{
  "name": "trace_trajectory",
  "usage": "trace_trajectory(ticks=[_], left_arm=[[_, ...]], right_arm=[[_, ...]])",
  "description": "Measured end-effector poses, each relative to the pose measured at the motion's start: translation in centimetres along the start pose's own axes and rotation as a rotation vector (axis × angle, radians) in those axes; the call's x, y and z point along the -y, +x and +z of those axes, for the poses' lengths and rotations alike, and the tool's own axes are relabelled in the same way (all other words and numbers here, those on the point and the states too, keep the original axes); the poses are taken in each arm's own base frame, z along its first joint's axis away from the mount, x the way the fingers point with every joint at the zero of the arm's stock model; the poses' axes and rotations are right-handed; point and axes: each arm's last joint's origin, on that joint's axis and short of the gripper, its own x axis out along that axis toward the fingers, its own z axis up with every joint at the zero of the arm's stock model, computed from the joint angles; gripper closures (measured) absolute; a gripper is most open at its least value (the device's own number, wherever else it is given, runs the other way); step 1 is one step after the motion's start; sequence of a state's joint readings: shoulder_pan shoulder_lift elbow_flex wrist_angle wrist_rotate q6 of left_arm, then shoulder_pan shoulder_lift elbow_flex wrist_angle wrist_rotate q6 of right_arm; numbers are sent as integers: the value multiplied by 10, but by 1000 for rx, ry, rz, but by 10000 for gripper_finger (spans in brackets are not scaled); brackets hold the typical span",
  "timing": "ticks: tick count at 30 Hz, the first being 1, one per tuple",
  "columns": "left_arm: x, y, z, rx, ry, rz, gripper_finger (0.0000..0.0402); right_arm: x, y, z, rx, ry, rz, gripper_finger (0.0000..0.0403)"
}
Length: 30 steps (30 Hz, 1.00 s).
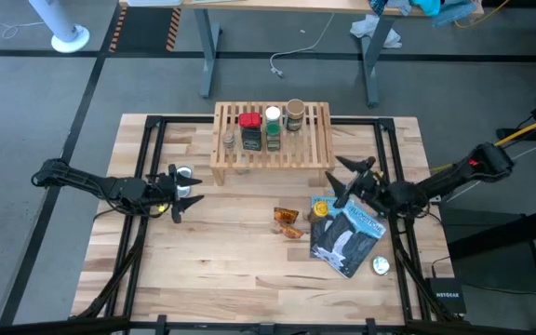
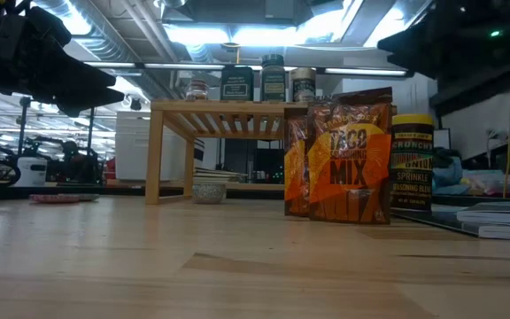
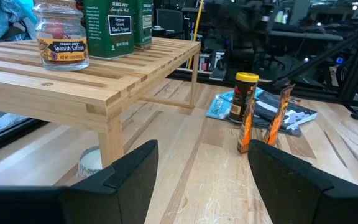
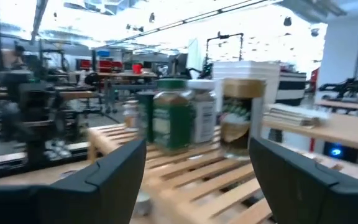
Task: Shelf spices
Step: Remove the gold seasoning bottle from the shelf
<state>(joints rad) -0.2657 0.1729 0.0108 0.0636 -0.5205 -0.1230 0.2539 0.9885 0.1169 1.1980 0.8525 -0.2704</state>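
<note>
While both the left gripper and right gripper hover spread and empty, the upright orange crinkly taco-mix packets could topple if nudged rather than pinched squarely.

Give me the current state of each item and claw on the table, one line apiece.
Shelf: upright at the table's far edge.
Shelved jars: upright on the slats.
Taco mix packets: standing on the table, not shelved.
Yellow-capped jar: upright on the table by the magazines.
Blue-and-black magazines: lying flat.
Left claw: open, empty.
Right claw: open, empty.
</note>
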Motion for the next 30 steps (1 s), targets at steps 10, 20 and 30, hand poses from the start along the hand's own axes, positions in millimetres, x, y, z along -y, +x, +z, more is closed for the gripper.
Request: trace_trajectory(ticks=[10, 20, 30], left_arm=[[0, 0, 0, 1, 0, 0, 160], [0, 0, 0, 0, 0, 0, 160], [0, 0, 0, 0, 0, 0, 160]], right_arm=[[46, 56, 4, -79, -43, 44, 111], [92, 97, 24, -152, 18, 183, 85], [112, 128, 8, -239, 17, 253, 55]])
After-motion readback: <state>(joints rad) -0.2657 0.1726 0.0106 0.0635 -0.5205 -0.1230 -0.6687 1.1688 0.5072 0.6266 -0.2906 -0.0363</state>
